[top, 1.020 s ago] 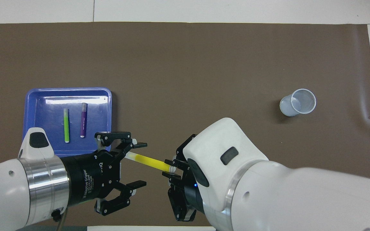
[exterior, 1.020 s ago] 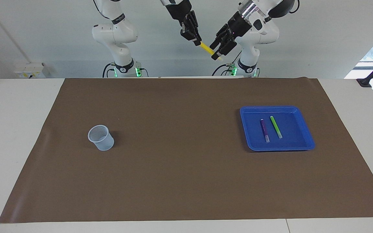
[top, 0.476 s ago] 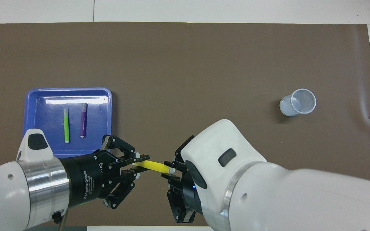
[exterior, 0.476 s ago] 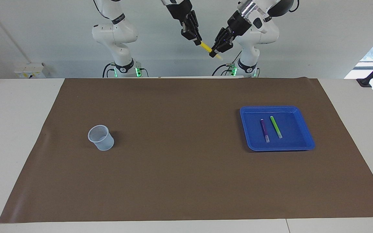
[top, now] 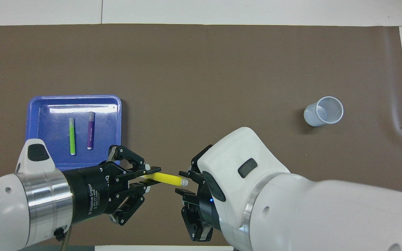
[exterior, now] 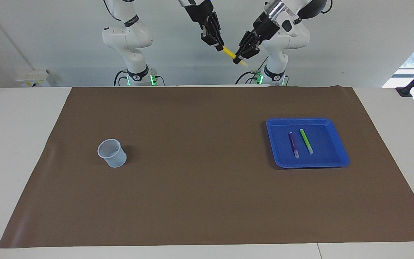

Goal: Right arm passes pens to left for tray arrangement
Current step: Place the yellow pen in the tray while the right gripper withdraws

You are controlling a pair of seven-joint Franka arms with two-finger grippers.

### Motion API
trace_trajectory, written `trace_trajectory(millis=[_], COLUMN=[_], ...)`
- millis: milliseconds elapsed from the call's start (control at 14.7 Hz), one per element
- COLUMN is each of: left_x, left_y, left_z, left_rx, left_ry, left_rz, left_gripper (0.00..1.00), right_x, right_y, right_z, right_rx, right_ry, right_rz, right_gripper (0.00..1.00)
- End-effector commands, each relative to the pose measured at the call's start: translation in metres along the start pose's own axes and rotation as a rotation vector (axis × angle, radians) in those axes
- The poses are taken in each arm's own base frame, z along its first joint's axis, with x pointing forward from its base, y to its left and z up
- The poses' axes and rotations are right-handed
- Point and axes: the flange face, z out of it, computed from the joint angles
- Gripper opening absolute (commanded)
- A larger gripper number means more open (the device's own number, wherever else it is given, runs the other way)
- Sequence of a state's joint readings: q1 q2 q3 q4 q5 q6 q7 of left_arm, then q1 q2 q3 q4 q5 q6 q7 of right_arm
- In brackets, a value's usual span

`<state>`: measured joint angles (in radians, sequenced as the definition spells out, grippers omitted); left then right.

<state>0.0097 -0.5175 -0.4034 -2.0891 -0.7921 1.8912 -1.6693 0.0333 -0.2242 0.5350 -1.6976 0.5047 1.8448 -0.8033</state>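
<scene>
High over the robots' edge of the brown mat, we list a yellow pen (top: 162,177) clamped in the left tool (top: 152,177). We find the right tool (top: 183,190) at its whitish end, fingers parted, apparently clear of it. On the tabletop we count a blue tray (exterior: 338,158) holding a purple pen (exterior: 293,144) beside a green pen (exterior: 306,141), and a cup (exterior: 112,153).

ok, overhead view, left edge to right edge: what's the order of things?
tray → green pen → purple pen → left gripper, shut on the yellow pen → right gripper → cup
</scene>
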Motion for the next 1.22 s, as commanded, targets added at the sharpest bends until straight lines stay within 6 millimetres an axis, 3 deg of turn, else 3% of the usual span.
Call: trace_trajectory(millis=[0,204,476,884,1156], left_x=[0.003,0.018,0.065,0.194,0.300], left_y=[-0.002,0.006,0.019,0.041,0.068], left_z=[-0.003,-0.010,-0.017,-0.010,0.013], left_rx=[-0.024,-0.041,-0.007,0.173,0.351], left_ry=[0.020,0.030,0.058,0.176,0.240], left_rz=[-0.007,0.025,0.178,0.601,0.891], left_gripper=[0.00,0.00,0.00,0.00,0.00], right_x=[-0.006,-0.032,-0.080,-0.157,-0.197], right_y=[0.009,0.039,0.090,0.145,0.170], right_z=[-0.005,-0.022,-0.049,-0.077,-0.101], right_rx=[-0.011,-0.042,-0.096,-0.176,-0.315], right_ry=[-0.032,-0.046,-0.058,-0.155,-0.233], right_rz=[0.020,0.081,0.221,0.347,0.476], right_gripper=[1.00,1.00,1.00,1.00,1.00])
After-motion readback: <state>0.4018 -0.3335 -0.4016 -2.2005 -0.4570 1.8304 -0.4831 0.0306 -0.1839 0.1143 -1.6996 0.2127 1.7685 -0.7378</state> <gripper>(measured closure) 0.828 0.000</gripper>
